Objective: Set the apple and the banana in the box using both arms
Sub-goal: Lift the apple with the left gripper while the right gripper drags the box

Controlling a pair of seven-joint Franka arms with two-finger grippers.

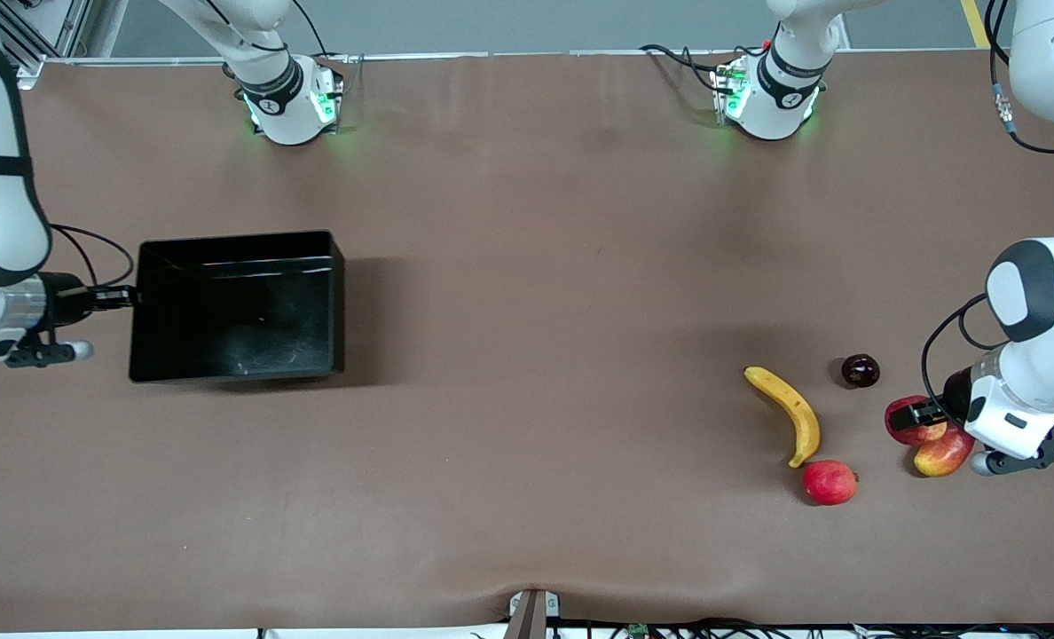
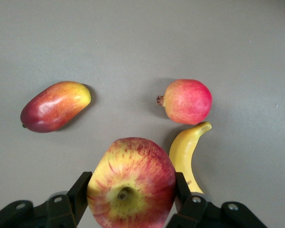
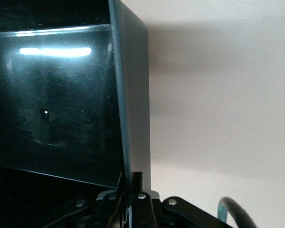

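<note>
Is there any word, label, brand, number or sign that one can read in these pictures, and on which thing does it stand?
None can be read.
The apple held by the left gripper, the banana and the black box, whose wall the right gripper pinches, carry no writing.
Each arm base bears a small dark mark, too small to read.

The brown tabletop (image 1: 527, 266) is carrying the box (image 1: 236, 306), banana (image 1: 789, 413), mango (image 1: 942, 454), pinkish-red fruit (image 1: 829, 482) and a dark fruit (image 1: 860, 370).

White arms with black joint bands — green-lit bases, looping black cables.
</note>
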